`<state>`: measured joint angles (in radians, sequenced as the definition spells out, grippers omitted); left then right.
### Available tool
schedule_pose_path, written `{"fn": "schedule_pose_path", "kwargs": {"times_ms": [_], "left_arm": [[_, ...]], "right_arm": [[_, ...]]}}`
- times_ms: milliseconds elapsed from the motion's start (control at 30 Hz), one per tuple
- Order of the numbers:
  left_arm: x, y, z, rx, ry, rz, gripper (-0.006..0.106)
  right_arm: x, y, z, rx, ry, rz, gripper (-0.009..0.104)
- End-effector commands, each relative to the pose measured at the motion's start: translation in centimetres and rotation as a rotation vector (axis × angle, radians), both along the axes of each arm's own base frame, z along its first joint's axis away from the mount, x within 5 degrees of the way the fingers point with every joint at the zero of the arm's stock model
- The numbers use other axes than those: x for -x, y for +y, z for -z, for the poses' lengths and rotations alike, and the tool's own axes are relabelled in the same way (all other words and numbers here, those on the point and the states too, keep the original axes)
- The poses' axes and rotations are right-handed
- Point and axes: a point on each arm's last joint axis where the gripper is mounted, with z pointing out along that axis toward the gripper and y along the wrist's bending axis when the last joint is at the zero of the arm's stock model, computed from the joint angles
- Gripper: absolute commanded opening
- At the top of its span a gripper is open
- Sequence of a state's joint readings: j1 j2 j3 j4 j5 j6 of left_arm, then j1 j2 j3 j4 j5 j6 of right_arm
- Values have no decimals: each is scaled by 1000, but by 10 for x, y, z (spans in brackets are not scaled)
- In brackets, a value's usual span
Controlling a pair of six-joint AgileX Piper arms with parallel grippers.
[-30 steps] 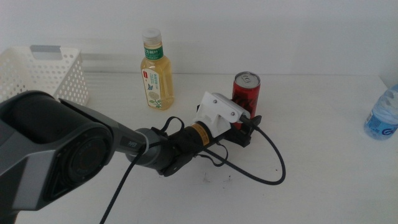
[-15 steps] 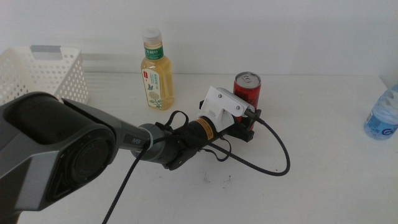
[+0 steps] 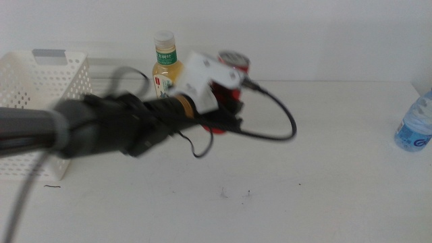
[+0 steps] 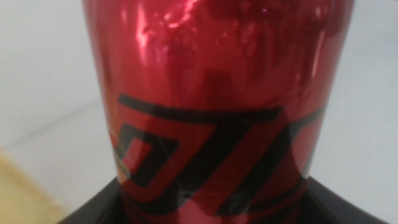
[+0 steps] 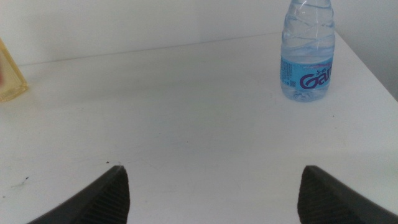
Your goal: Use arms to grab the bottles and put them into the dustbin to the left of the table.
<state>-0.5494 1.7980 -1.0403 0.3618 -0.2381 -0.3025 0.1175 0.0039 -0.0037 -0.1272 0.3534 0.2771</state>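
Note:
My left gripper (image 3: pixel 227 116) is shut on the slim red can (image 3: pixel 233 61) and holds it lifted off the table (image 3: pixel 324 189), just right of the yellow bottle (image 3: pixel 165 62), whose lower half the arm hides. In the left wrist view the can (image 4: pixel 217 93) fills the picture between the dark jaws of the left gripper (image 4: pixel 214 202). The white dustbin (image 3: pixel 40 84) stands at the far left. In its wrist view my right gripper (image 5: pixel 211 193) is open and holds nothing, well short of the clear water bottle (image 5: pixel 309 53), which also shows at the right edge (image 3: pixel 414 125).
A black cable (image 3: pixel 283 125) loops out to the right of the left wrist. An edge of the yellow bottle (image 5: pixel 9 74) shows in the right wrist view. Small dark specks (image 3: pixel 233 194) mark the tabletop.
The left arm has lifted the red can off the table and swung up and to the left with it, toward the yellow bottle and dustbin. The picture is motion-blurred.

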Motion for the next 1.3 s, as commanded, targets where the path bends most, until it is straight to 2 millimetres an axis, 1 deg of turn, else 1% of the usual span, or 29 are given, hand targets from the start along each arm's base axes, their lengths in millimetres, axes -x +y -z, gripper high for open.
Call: {"fn": "schedule_pose_path", "kwargs": {"times_ms": [0, 100, 167, 267, 300, 367, 433, 500, 533, 600, 633, 733, 800, 900, 1067, 1267], "left_arm": [[11, 10, -36, 22, -22, -39, -2], [25, 22, -69, 25, -45, -70, -2], [28, 37, -89, 31, -19, -137, -2], [24, 76, -119, -8, 118, -262, -2], [22, 91, -125, -48, 173, -270, -2], [19, 116, -143, -114, 238, -234, -2], [17, 137, -158, -156, 260, -234, -2], [14, 160, -171, -190, 257, -293, -2], [13, 173, -175, -209, 257, -329, -2], [10, 195, -179, -236, 266, -394, -2], [7, 206, -178, -245, 274, -428, -2], [-3, 238, -169, -246, 315, -513, -2], [-11, 256, -156, -251, 357, -551, -2], [-23, 277, -134, -249, 428, -593, -2], [-40, 301, -99, -278, 499, -622, -2], [-64, 312, -60, -330, 502, -615, -1]], "right_arm": [[0, -1, 0, 15, -12, 6, 86], [0, -1, 0, 15, -12, 6, 86], [0, -1, 0, 15, -12, 6, 86], [0, -1, 0, 15, -12, 6, 86], [0, -1, 0, 15, -12, 6, 86], [0, -1, 0, 15, -12, 6, 86], [0, -1, 0, 15, -12, 6, 86], [0, -1, 0, 15, -12, 6, 86], [0, -1, 0, 15, -12, 6, 86], [0, -1, 0, 15, -12, 6, 86], [0, -1, 0, 15, -12, 6, 86], [0, -1, 0, 15, -12, 6, 86], [0, -1, 0, 15, -12, 6, 86], [0, -1, 0, 15, -12, 6, 86], [0, -1, 0, 15, -12, 6, 86], [0, -1, 0, 15, -12, 6, 86]]}}
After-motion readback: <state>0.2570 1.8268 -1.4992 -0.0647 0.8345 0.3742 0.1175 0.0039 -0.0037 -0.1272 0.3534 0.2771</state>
